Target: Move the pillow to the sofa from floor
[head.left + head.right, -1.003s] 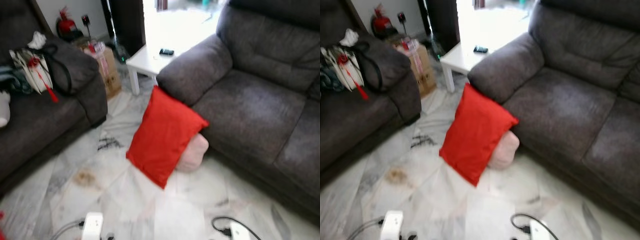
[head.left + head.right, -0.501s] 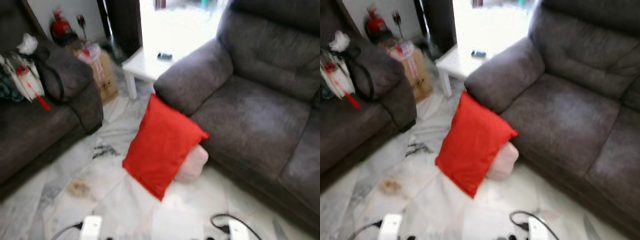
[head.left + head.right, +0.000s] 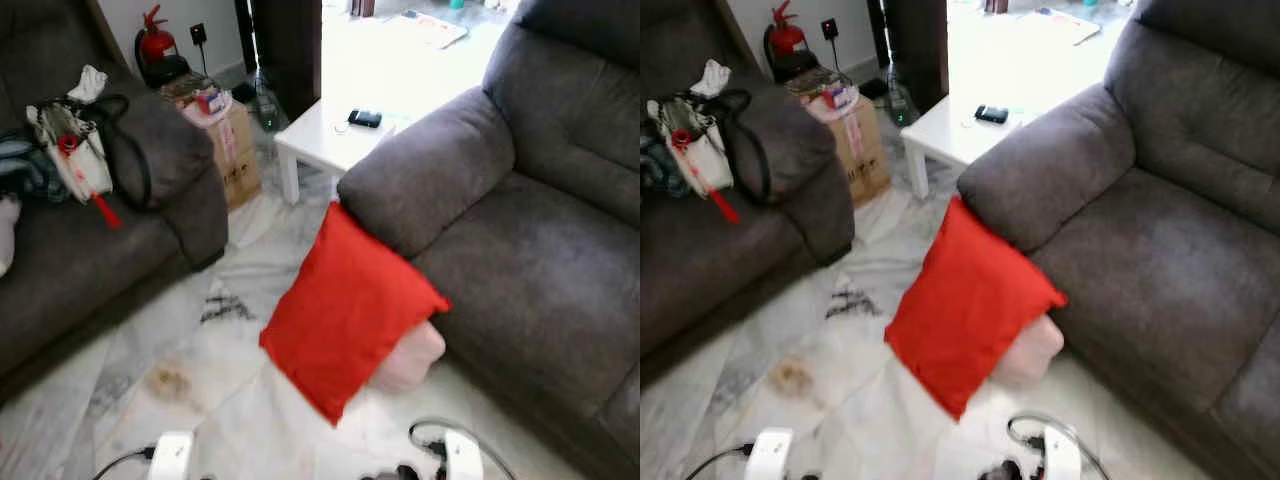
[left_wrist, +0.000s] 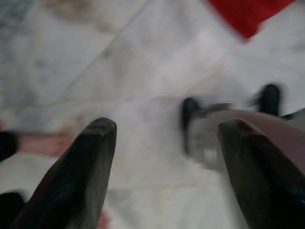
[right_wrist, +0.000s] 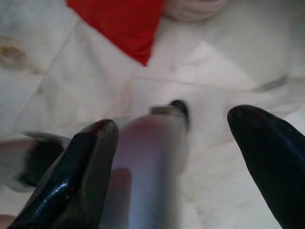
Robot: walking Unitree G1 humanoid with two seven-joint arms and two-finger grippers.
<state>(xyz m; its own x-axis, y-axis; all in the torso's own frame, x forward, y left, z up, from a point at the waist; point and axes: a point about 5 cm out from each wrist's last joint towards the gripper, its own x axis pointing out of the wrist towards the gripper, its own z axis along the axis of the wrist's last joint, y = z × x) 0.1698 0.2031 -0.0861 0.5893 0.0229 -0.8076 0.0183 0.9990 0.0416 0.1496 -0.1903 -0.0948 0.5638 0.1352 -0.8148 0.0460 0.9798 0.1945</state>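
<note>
Pillow (image 3: 350,312) beyond both splayed grippers (image 4: 162,157)

Glossy black tapered fingers (image 5: 78,162) (rounded tips) on each gripper, blurred silver arm (image 5: 143,167) between.

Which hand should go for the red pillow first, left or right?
Probably the right. The red pillow leans against the right-hand sofa, and the right hand, fingers open, has its lower corner nearer ahead than the left hand does.
</note>
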